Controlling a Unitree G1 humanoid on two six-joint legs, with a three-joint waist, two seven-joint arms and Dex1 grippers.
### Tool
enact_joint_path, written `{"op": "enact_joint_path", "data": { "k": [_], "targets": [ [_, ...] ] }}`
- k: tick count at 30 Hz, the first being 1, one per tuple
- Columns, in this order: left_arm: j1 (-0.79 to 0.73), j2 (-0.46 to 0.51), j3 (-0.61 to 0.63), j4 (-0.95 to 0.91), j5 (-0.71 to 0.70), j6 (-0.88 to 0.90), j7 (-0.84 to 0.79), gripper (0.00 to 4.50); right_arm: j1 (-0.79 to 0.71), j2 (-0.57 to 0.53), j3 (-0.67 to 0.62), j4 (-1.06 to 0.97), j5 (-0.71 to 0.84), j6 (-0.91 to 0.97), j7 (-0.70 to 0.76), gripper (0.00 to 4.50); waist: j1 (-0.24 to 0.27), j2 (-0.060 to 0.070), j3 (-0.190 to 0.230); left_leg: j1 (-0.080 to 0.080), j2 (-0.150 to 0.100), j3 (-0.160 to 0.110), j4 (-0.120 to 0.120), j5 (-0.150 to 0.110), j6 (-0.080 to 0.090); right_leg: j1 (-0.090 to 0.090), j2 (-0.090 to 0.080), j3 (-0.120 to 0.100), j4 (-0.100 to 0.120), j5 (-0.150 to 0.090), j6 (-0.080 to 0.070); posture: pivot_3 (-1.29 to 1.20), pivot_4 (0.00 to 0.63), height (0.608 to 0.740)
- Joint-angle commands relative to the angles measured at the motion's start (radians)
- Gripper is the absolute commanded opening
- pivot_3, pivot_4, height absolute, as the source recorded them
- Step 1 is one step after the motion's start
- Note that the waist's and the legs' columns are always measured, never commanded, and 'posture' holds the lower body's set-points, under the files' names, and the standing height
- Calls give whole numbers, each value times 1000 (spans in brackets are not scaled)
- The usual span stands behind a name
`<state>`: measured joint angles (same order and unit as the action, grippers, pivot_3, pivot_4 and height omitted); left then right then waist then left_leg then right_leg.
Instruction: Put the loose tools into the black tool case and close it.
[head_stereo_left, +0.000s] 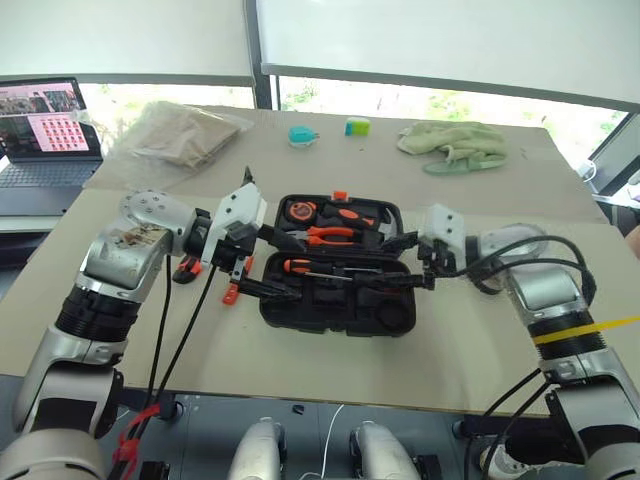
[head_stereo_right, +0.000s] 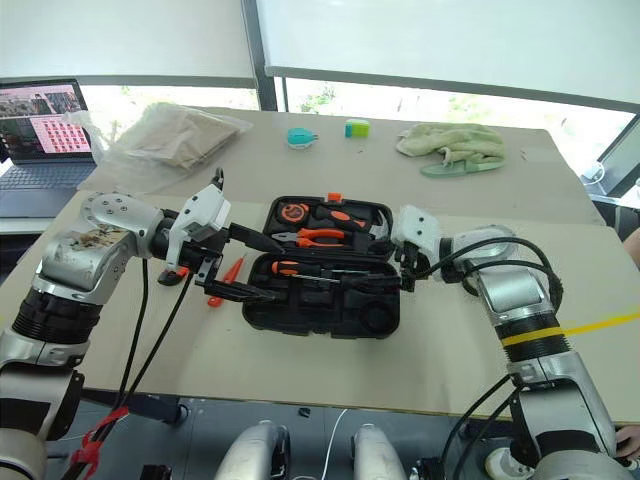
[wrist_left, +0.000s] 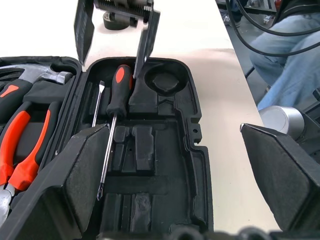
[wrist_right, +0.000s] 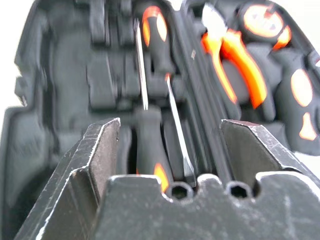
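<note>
- I have the black tool case (head_stereo_left: 338, 262) lying open near the middle of the surface (head_stereo_left: 300, 360), lid half away from me with the pliers (head_stereo_left: 330, 236) and hammer seated in it.
- In the near half I can see two black-and-orange screwdrivers (wrist_left: 117, 95) laid in the recesses, one handle toward each end, shafts lying side by side; the second screwdriver (wrist_right: 150, 145) sits right between my right hand's fingers.
- My right hand (head_stereo_left: 395, 262) hangs over the case's right end with its jaws apart; I judge it is closing on that screwdriver, though I can't say for sure it is gripped yet.
- My left hand (head_stereo_right: 250, 268) is released, spread wide over the case's left end, gripping nothing.
- Left to do, as I read it: a slim orange tool (head_stereo_right: 224, 279) lies on the surface just left of the case, and another black-and-orange item (head_stereo_left: 185, 268) lies beyond it, partly hidden by my left arm. Then the lid has to be folded shut and latched.
- So roughly halfway by my estimate.
- The surface is pale and broad; a laptop (head_stereo_left: 42, 130), a plastic bag (head_stereo_left: 180, 135), two small teal items and a green cloth (head_stereo_left: 452, 143) sit along its far side.
- Windows with blinds run behind; a seated person's leg (wrist_left: 285, 65) is off to one side.
</note>
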<state>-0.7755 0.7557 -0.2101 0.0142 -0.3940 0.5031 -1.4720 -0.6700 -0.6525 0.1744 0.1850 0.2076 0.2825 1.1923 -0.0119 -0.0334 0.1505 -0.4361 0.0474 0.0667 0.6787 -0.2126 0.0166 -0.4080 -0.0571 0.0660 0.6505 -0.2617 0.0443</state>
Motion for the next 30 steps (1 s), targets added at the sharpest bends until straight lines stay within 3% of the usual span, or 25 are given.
{"op": "enact_joint_path", "data": {
  "k": [1,7,22,30],
  "targets": [
    [-23,-11,23,2,-8,-11,6,4500,5,39,3,-30,-6,25,-45,2030,0,0,0,0,0,0,0,0,0,0,0,0,0,0,0,0,150,740],
    [-25,-14,23,11,-3,-14,6,4500,25,74,39,-30,-37,22,-75,27,1,0,0,0,0,0,0,0,0,0,0,0,0,0,0,0,150,740],
    [-16,-11,20,14,5,-20,9,4500,-8,105,196,75,-243,66,-162,27,-1,0,0,7,0,0,0,0,0,3,0,0,6,-1,-1,0,150,740],
    [31,3,38,-4,5,-1,44,4500,37,119,27,-187,-5,207,-110,27,0,0,0,8,0,0,0,1,-1,3,0,0,7,-1,-2,0,150,740]
  ]
}}
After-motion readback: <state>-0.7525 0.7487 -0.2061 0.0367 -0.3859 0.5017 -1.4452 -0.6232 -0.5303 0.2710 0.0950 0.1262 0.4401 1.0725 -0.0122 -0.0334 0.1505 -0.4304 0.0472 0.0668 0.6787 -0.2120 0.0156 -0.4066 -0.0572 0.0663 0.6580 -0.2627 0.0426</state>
